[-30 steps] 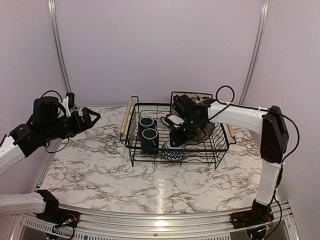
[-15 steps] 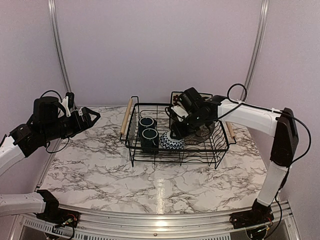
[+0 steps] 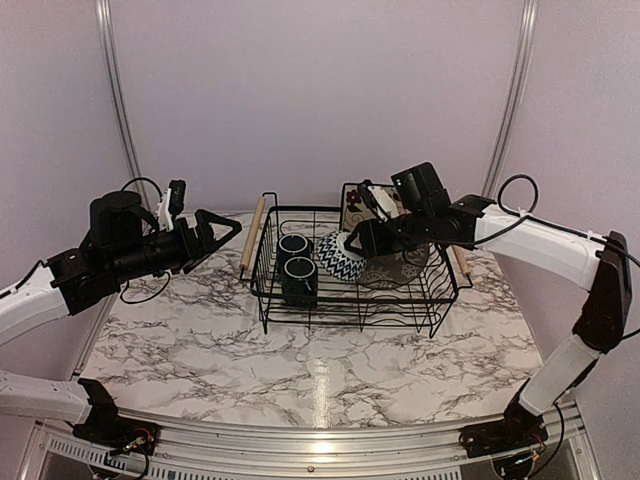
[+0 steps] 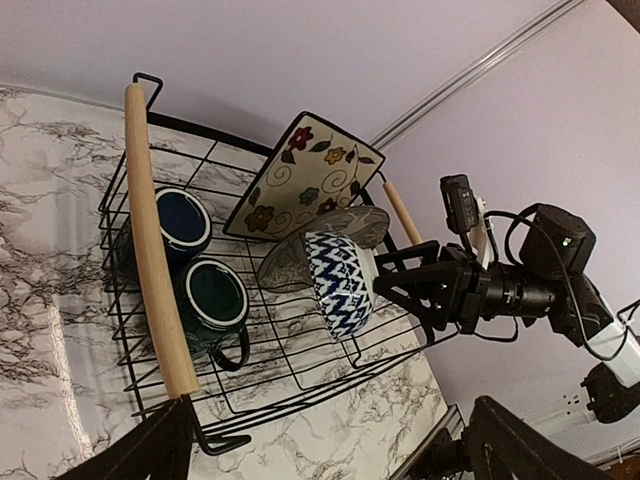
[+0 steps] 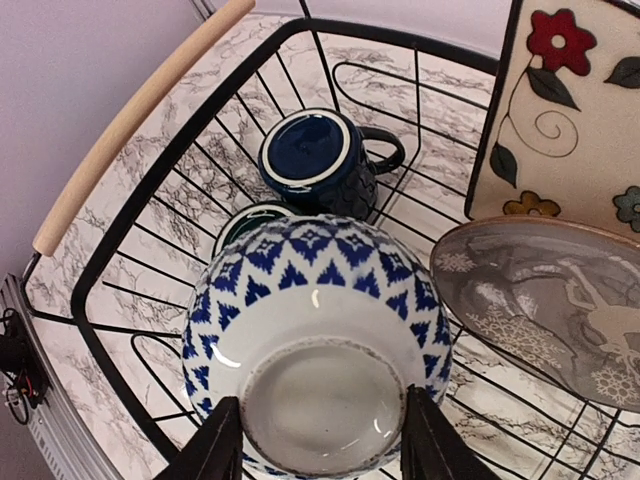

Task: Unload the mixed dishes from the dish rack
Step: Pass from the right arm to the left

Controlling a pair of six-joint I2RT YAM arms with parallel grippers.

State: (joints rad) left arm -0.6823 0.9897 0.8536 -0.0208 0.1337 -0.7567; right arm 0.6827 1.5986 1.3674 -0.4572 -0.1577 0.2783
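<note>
My right gripper is shut on the foot of the blue-white patterned bowl and holds it tilted on its side above the floor of the black wire dish rack. In the right wrist view the bowl sits between my fingers. Two dark teal mugs stand at the rack's left end. The grey plate and the square floral plate lean at the right, partly hidden by the arm. My left gripper is open and empty, left of the rack.
The rack has a wooden handle on its left side and another on its right. Marble table stretches in front of the rack. The back wall is close behind the rack. In the left wrist view the rack lies ahead.
My right gripper has lifted the bowl from the rack floor almost straight up. My left arm has moved right, closer to the rack's left handle.
</note>
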